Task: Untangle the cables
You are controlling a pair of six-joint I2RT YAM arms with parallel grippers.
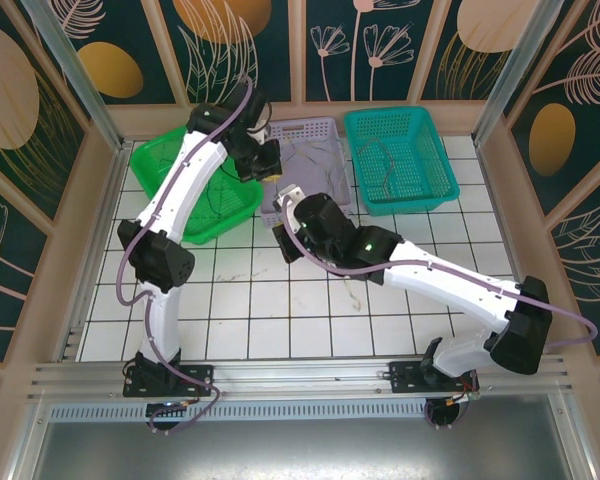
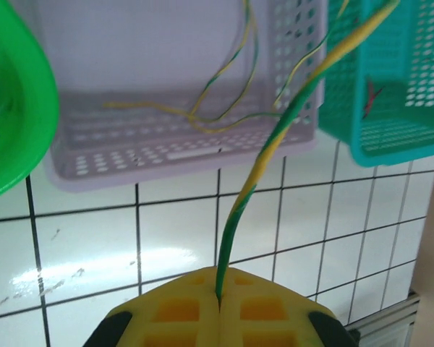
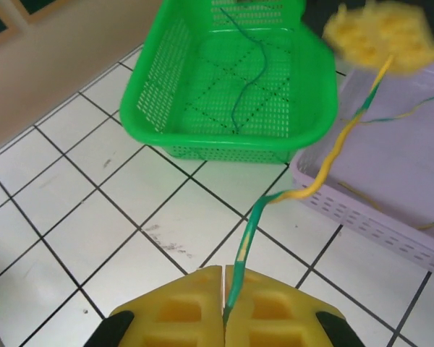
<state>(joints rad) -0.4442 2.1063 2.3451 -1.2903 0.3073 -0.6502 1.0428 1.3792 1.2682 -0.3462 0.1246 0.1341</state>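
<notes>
One green-and-yellow cable (image 2: 264, 155) runs between both grippers. My left gripper (image 2: 220, 271) is shut on one end of it, above the left side of the lavender basket (image 2: 94, 155). My right gripper (image 3: 224, 269) is shut on the other end, and the cable (image 3: 325, 170) rises from it to the left gripper's blurred yellow fingers (image 3: 380, 32). More yellow-green cables (image 2: 202, 119) lie loose in the lavender basket. A dark cable (image 3: 249, 72) lies in the green basket (image 3: 166, 79). In the top view both grippers (image 1: 270, 160) (image 1: 288, 195) meet at the lavender basket's front left.
A teal basket (image 1: 355, 150) stands at the back right with thin wires and a small red piece (image 2: 371, 97) inside. The green basket (image 1: 145, 165) sits at the back left under the left arm. Wooden walls ring the tiled table (image 1: 280, 300).
</notes>
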